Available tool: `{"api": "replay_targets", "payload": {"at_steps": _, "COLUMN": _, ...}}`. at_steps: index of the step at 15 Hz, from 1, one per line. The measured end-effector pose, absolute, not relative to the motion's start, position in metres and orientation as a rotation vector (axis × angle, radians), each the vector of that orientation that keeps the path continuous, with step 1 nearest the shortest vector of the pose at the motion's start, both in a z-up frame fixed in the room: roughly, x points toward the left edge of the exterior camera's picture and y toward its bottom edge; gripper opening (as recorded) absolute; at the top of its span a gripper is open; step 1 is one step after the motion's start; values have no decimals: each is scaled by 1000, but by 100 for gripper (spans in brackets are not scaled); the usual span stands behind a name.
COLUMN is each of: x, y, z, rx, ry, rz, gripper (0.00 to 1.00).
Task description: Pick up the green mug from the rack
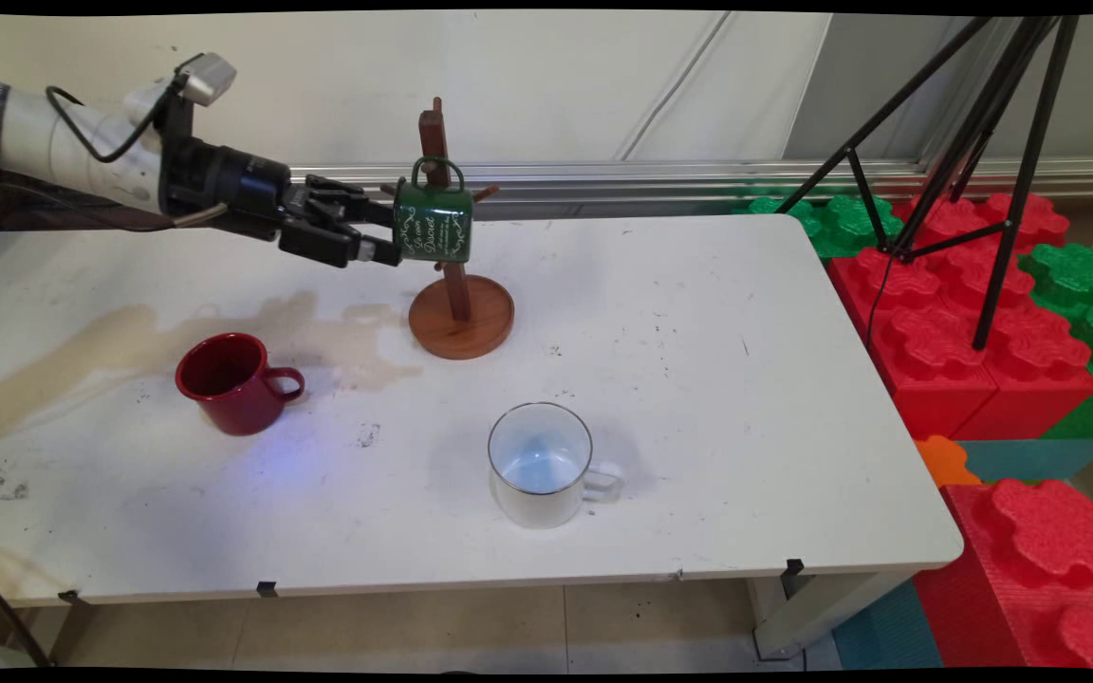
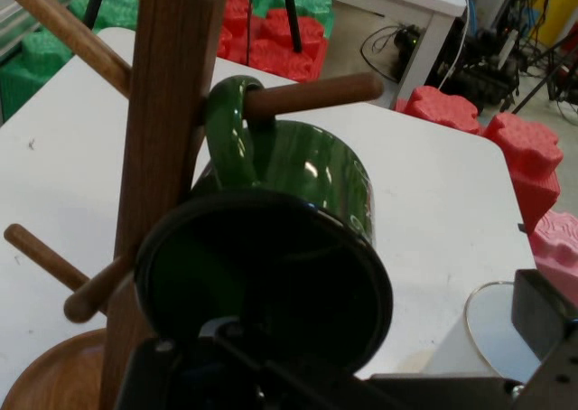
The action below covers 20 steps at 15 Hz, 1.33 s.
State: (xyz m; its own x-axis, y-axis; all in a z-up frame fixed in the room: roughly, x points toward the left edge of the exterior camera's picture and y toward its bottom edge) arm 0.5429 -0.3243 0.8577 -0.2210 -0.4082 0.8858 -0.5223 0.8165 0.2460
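light: bright, even | shadows: soft under mugs | glare: small highlights on green mug (image 2: 316,171) | focus: near rim soft

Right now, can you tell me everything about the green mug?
The green mug is dark, glossy, enamel-looking, with pale curly lettering on its side. It hangs by its looped handle on a peg of the wooden mug tree, above the round base, tipped so its open mouth faces the gripper. The black fingers sit right at its rim; they are open, not pinching it.
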Motion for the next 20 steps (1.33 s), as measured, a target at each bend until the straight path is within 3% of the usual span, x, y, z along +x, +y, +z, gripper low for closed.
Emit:
{"api": "replay_targets", "payload": {"at_steps": 13, "x": 526, "y": -337, "z": 840, "rx": 752, "ry": -1798, "rz": 118, "gripper": 100}}
{"api": "replay_targets", "payload": {"at_steps": 14, "x": 526, "y": -338, "z": 839, "rx": 753, "ry": -1795, "rz": 118, "gripper": 0}}
{"api": "replay_targets", "payload": {"at_steps": 20, "x": 522, "y": -336, "z": 838, "rx": 728, "ry": -1791, "rz": 100, "gripper": 0}}
